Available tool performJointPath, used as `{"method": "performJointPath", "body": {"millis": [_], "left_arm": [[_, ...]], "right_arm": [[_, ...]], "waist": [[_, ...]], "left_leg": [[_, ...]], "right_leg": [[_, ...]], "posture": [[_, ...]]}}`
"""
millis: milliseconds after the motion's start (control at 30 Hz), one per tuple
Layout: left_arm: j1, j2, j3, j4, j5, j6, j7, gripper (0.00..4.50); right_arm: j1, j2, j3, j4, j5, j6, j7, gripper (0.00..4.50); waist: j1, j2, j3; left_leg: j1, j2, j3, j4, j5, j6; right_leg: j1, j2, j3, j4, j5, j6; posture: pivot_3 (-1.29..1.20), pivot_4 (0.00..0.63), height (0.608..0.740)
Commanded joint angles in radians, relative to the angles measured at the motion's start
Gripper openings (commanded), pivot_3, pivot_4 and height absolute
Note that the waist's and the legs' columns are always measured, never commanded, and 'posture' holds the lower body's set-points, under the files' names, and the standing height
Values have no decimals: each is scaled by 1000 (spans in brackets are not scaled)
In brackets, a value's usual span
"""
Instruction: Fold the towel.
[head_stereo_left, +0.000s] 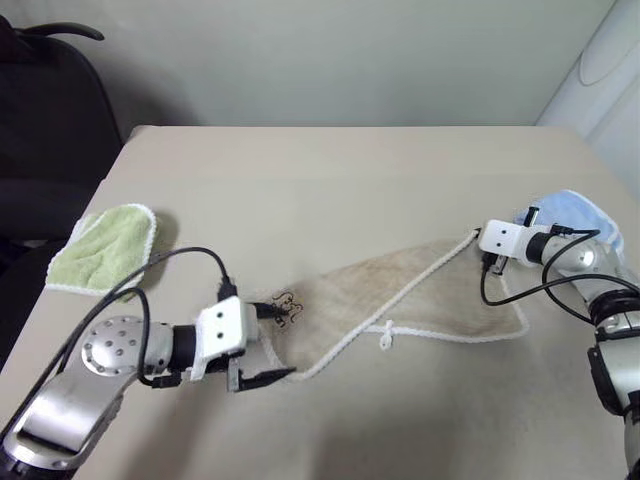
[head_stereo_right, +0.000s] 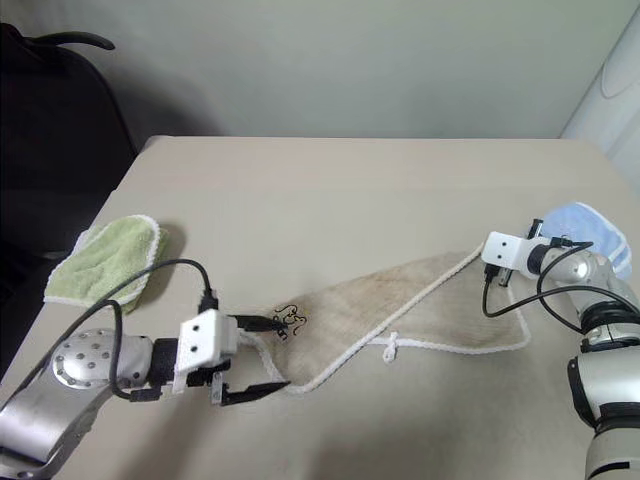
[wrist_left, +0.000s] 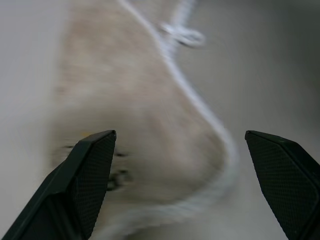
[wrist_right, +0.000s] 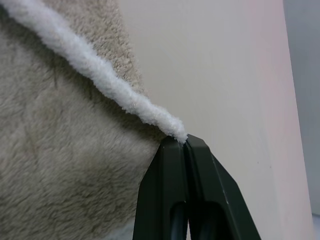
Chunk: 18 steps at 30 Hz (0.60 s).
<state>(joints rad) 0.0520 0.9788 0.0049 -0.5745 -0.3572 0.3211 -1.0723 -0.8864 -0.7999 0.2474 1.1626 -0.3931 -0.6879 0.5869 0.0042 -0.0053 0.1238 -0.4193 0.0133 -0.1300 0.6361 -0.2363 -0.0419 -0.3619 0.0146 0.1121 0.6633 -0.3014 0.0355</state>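
- The right gripper (wrist_right: 186, 145) has its jaws clamped on the towel (head_stereo_left: 400, 295) corner's white edging — likely to carry it over.
- The left gripper (head_stereo_right: 262, 385), jaws wide apart, hovers at the logo end on the table (head_stereo_left: 300, 180) — probably lining up a grasp.

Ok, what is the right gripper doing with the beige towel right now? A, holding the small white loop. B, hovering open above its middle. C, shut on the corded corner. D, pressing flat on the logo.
C: the right gripper has its jaws shut on the white corded corner of the beige towel.
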Motion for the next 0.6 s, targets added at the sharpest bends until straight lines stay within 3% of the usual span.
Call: {"method": "performJointPath", "body": {"millis": [33,467,600], "left_arm": [[-15,1,-64,-13,54,-52,-24,4500],[-131,-80,-257,158,263,-145,-12,4500],[-139,-99,-253,192,269,-152,-1,3561]], "right_arm": [[29,-38,-46,-63,50,-9,10,50],[187,-62,-114,-282,139,60,53,50],[220,-64,-125,-331,155,87,57,0]], "waist": [[0,0,0],[-1,2,-1],[2,4,-2]], "left_leg": [[0,0,0,0,0,0],[0,1,0,-1,-3,5],[0,1,0,0,-3,5]], "right_leg": [[0,0,0,0,0,0],[0,0,0,-1,0,0],[1,-1,0,-1,0,0]], "posture": [[0,150,740],[0,150,740],[0,150,740]]}}
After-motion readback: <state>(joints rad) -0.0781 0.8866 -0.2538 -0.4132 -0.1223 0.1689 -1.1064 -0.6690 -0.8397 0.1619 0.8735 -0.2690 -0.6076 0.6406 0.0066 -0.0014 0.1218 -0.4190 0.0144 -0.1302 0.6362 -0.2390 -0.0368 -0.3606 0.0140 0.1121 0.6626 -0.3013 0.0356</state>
